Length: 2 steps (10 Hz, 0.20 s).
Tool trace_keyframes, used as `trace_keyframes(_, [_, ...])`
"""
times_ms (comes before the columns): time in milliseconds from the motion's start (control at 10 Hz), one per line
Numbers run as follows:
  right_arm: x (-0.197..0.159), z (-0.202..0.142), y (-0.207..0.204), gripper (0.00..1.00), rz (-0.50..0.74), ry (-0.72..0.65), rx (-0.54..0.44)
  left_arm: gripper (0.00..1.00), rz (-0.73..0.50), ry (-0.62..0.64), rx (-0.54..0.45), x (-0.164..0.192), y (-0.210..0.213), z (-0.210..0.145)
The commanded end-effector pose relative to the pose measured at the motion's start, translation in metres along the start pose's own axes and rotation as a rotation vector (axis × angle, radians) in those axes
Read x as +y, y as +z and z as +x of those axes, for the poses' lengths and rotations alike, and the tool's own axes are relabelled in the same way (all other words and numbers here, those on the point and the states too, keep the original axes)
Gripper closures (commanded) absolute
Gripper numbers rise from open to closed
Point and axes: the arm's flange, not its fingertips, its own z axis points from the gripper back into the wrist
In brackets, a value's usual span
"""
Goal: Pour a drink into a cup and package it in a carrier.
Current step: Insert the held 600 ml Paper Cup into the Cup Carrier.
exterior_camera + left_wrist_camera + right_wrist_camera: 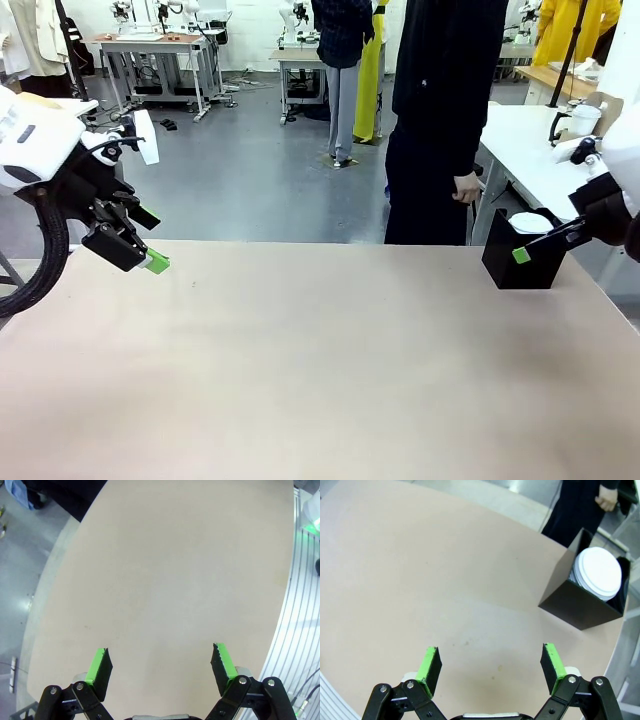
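Observation:
My left gripper [150, 258] hangs open above the table's far left edge; in the left wrist view [162, 662] only bare tabletop lies between its green pads. Open as well, my right gripper [535, 248] hovers at the far right, just in front of a black square box [522, 262]. Seen from the right wrist, that gripper [490, 667] holds nothing, and the box [565, 600] sits ahead to the right. A white round lid top [597, 572] shows inside the box; I cannot tell whether it is a lidded cup or stacked lids. The drink and the carrier are out of view.
A person in dark clothes [445, 120] stands beyond the far edge, one hand [465, 187] hanging at the side. The tan table [320, 370] stretches bare across the middle. A white side table [530, 160] at the back right carries a white vessel with a dark handle [580, 120].

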Motion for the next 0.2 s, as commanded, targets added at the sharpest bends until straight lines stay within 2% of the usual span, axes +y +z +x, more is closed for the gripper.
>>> trace_keyframes(0, [-0.0032,-0.003,-0.001,0.0,0.011,0.008,-0.023,0.0,0.007,0.012,0.004,-0.0007,0.001,0.0004])
trace_keyframes(100, [-0.0032,-0.003,-0.001,0.0,0.011,0.008,-0.023,0.0,0.007,0.012,0.004,-0.0007,0.001,0.0004])
